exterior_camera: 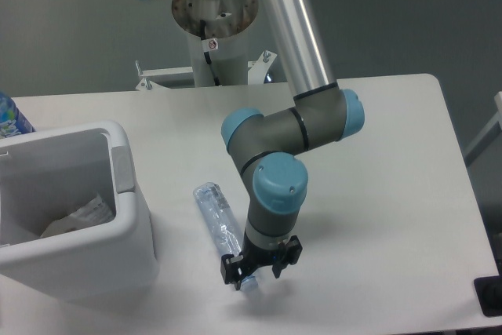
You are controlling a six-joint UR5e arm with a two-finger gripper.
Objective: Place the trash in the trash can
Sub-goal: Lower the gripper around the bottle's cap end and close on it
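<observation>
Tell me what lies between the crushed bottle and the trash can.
Nothing: in the camera view, only bare white table separates the crushed bottle from the trash can. The gripper is at the bottle's cap end.

One crushed bottle (219,227), one wrapper (81,216), one bin (125,225), one labelled bottle (9,118).

Arm bent sharply at the elbow — tool (252,269) pointing straight down, low over the table.
</observation>
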